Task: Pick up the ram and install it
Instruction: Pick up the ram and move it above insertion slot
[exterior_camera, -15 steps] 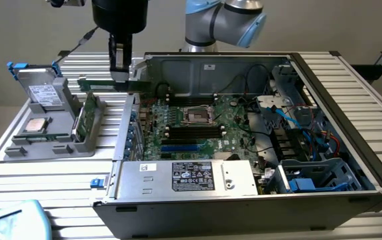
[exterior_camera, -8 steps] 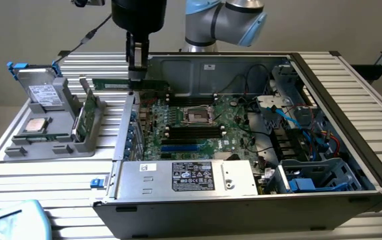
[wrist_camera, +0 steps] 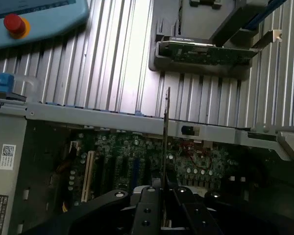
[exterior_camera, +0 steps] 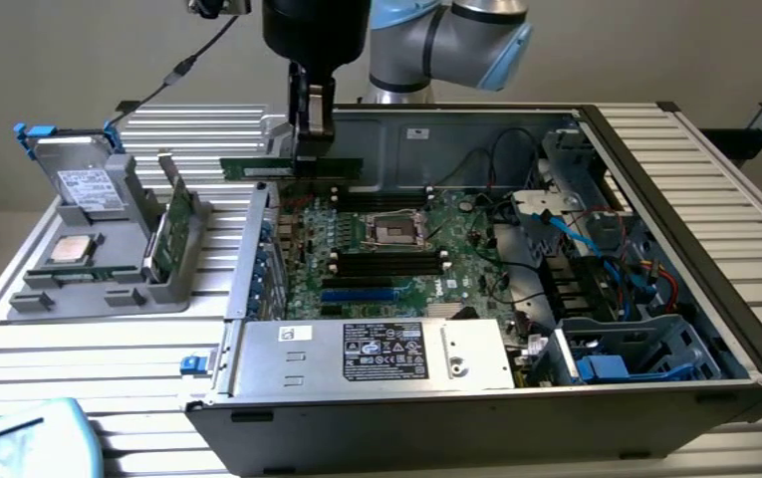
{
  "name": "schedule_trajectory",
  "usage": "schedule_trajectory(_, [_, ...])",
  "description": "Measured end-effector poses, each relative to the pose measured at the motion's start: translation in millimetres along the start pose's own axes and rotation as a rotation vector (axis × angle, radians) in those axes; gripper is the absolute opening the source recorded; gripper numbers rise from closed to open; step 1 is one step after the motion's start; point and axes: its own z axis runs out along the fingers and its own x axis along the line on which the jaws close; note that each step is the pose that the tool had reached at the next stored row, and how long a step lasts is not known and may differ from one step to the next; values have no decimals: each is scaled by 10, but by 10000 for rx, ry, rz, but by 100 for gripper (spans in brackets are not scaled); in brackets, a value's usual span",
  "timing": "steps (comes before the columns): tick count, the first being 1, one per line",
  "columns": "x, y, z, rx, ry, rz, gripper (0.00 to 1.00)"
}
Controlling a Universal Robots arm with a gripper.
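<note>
Ram [exterior_camera: 254, 168] is hanging clamped in your gripper [exterior_camera: 309, 154] over the open case [exterior_camera: 739, 329], so you're mid-carry; it's probably needing squaring up with the slots [exterior_camera: 383, 263].

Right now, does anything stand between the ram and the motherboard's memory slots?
Nothing visible does. The gripper holds the ram in open air above and to one side of the black memory slots; no cable or part shows between them.

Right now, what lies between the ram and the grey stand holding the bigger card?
Only ribbed tabletop and the case's side wall separate ram and stand, per the exterior view.
</note>
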Motion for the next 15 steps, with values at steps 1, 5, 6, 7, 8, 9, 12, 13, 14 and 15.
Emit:
schedule_trajectory(1, [4, -35, -6, 45, -3, -4, 14])
schedule_trajectory(5, [19, -162, -25, 204, -30, -19, 14])
schedule_trajectory(6, [23, -195, -30, 238, -39, -24, 14])
schedule_trajectory(7, [27, -229, -35, 273, -50, -27, 14])
schedule_trajectory(8, [31, -263, -40, 301, -62, -31, 14])
schedule_trajectory(9, [35, -299, -44, 329, -73, -35, 14])
schedule_trajectory(12, [47, -397, -54, 384, -102, -43, 14])
schedule_trajectory(13, [51, -426, -54, 397, -103, -44, 14])
schedule_trajectory(14, [55, -452, -51, 408, -105, -45, 14])
schedule_trajectory(15, [58, -477, -45, 418, -105, -45, 14])
